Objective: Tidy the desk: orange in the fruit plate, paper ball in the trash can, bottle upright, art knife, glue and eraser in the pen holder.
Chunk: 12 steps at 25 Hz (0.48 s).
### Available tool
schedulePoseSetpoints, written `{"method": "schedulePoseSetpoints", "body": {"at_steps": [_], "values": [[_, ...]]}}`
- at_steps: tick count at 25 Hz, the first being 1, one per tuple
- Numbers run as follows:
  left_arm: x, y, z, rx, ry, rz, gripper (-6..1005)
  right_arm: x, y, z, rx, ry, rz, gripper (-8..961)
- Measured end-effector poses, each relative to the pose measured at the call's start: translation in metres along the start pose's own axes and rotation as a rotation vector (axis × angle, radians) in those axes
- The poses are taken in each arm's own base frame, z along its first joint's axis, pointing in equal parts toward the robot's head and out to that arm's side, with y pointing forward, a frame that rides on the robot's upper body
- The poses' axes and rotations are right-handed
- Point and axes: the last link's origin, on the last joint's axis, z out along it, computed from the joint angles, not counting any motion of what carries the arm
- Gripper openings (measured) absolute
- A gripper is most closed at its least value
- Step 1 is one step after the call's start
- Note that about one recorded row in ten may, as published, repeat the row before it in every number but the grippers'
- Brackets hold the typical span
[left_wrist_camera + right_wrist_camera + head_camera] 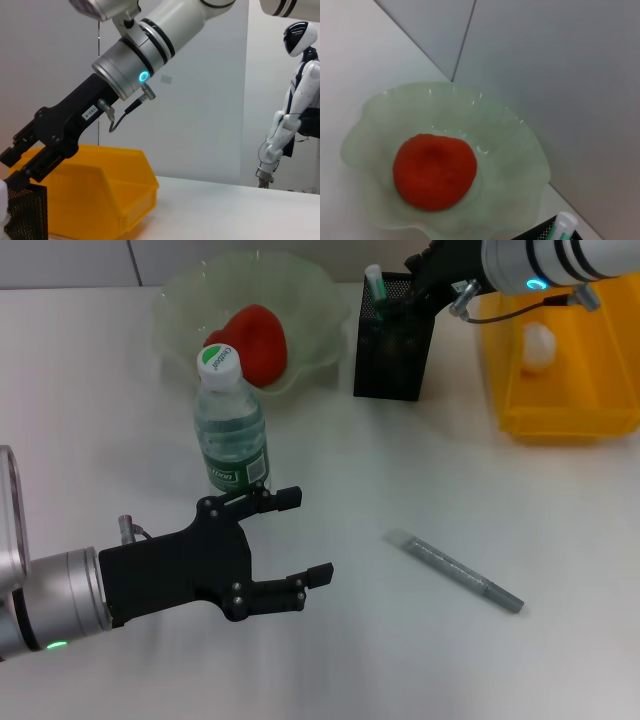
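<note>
Here left gripper (295, 540) open, just beside upright bottle (230, 425).

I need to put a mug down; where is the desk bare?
Bare: the near right, around the grey art knife, below the yellow plastic bin. Crowded: the back row, with the pale-green glass bowl, clear water bottle and black mesh box.

Bottle (231, 425) blocks the fruit plate (180, 300); pen holder (392, 340) front is open.

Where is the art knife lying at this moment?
In the head view the art knife lies flat on the bare table, right of centre, in front of the pen holder and the trash can, untouched by either gripper.
</note>
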Motion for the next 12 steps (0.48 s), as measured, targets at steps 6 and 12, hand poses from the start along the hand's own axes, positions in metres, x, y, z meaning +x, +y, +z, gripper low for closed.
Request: {"method": "schedulePoseSetpoints", "body": {"at_steps": [6, 12], "values": [[0.001, 0.0, -0.001, -0.003, 0.002, 0.0, 859, -0.01, 0.008, -0.035, -0.067, 0.032, 0.065, 648], [0.002, 0.001, -0.002, -0.01, 0.008, -0.002, 859, -0.007, 0.027, -0.078, -0.116, 0.162, 0.123, 779]]}}
